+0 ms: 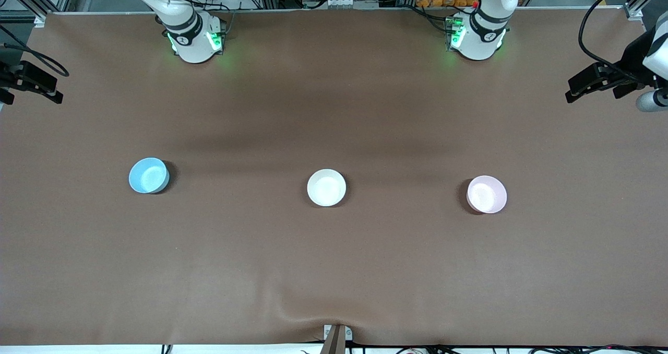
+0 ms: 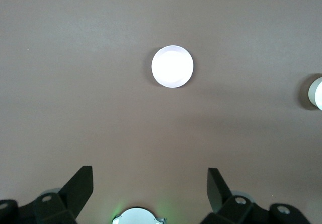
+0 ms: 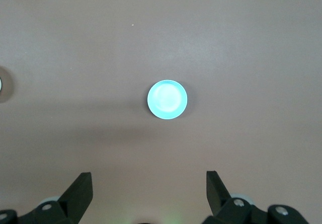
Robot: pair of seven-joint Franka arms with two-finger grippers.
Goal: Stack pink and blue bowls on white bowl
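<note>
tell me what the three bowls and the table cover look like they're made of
The blue bowl, white bowl and pink bowl look like smooth moulded plastic or melamine: plain even colour, soft sheen inside; glazed ceramic can't be ruled out. The table cover looks like a matte brown vinyl or leatherette sheet, rippled near the front edge.

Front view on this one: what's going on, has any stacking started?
Not yet. The blue bowl, white bowl and pink bowl sit apart in a row on the table, white in the middle, blue toward the right arm's end, pink toward the left arm's. The left gripper hangs open high over the pink bowl, the right gripper open high over the blue bowl. Nothing is held.
</note>
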